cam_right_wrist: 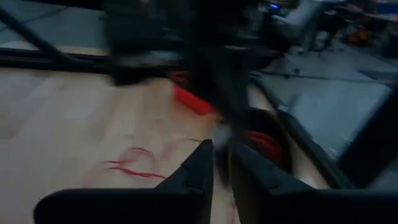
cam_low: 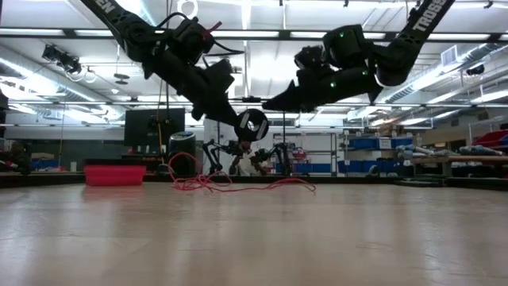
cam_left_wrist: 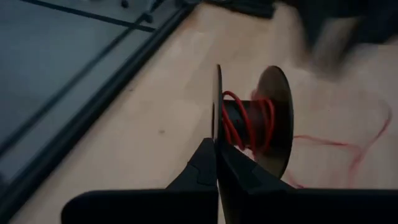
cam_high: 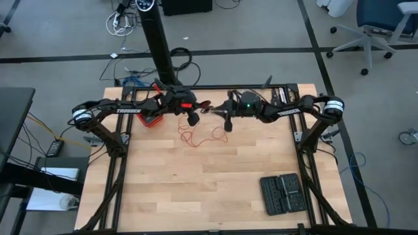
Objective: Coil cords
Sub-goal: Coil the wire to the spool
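Small dark spool (cam_left_wrist: 252,124), part-wound w/ thin red wire (cam_high: 199,136), is clamped by its flange in shut left gripper (cam_left_wrist: 216,163), axis pointing across the line between the grippers. Right gripper is seen slightly parted, nothing visibly held, just beside spool. Loose wire lies on wooden surface (cam_high: 196,189) below both.

The wooden tabletop (cam_high: 196,189) carries a loose red wire (cam_high: 199,136) below the right gripper (cam_high: 212,111), a red box (cam_high: 154,121) beside the left gripper (cam_high: 204,107), and a black case (cam_high: 282,193) well apart.
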